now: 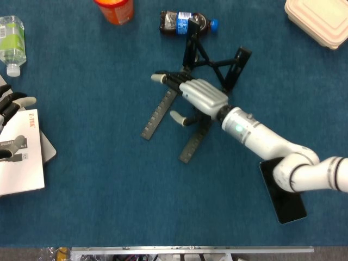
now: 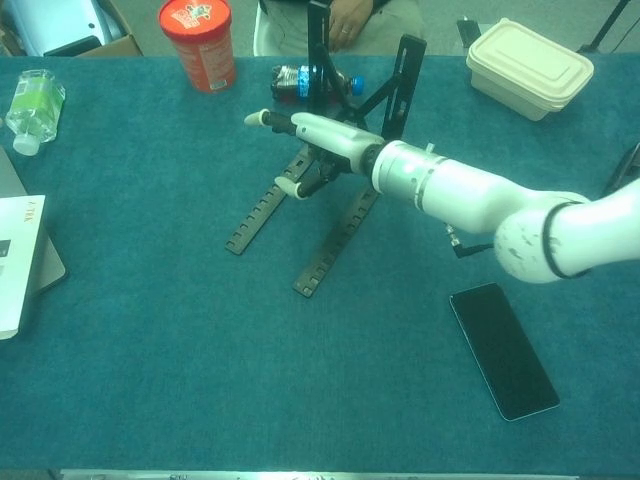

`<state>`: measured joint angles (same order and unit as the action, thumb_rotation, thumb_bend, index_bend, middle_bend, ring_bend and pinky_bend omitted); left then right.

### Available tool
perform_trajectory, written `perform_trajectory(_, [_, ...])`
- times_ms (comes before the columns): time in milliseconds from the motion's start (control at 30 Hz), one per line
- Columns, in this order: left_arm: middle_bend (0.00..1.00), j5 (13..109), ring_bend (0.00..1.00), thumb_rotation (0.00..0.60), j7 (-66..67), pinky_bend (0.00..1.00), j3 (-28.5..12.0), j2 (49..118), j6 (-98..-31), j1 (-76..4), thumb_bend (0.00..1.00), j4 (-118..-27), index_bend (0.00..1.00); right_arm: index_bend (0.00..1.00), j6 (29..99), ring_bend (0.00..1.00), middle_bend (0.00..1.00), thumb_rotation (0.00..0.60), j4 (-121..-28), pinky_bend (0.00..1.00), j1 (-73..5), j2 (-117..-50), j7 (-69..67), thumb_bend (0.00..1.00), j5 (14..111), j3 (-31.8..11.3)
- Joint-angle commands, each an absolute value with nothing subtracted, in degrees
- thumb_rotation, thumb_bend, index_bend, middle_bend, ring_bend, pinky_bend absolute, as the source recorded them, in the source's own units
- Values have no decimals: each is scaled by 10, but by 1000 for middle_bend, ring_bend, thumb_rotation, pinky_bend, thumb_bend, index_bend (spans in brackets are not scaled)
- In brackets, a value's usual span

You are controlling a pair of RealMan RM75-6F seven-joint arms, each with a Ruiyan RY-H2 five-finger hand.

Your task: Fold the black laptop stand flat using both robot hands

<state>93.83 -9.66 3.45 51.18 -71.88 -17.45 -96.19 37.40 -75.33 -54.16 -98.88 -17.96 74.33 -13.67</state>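
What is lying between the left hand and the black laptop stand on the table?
Only bare blue cloth, as the head view shows: the left hand waits at the far left edge, apart from the black laptop stand.

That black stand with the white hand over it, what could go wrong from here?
The laptop stand is still propped up and only the right hand is on it; pushed one-sidedly, it might skid or tip. The cola bottle lies right behind its uprights and could get knocked. The left hand sits far off by the booklet, so no bracing yet.
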Motion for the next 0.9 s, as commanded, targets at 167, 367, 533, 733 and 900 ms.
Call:
perform_trajectory(167, [174,937,61,600,-94,26,33,516,-715,-177,358,-960,186,0,437,0,0,600,-864,0,-507,-899,-228,420,829,-108])
perform_trajectory(367, [174,932,61,600,-92,26,31,520,-708,-179,357,-958,186,0,486,0,0,600,-933,0,-484,-825,-254,419,870,-99])
perform_trajectory(533, [174,929,61,600,-89,27,30,527,-699,-183,357,-956,186,0,519,0,0,600,-977,0,-467,-771,-255,418,887,-93])
perform_trajectory(733, [174,924,61,600,-89,26,27,533,-693,-187,358,-954,186,0,544,0,0,600,-1019,0,-445,-718,-232,418,890,-86])
perform_trajectory(900, [172,913,60,600,-92,26,20,538,-688,-191,358,-946,186,0,591,0,0,600,-1042,0,-410,-670,-234,418,905,-72])
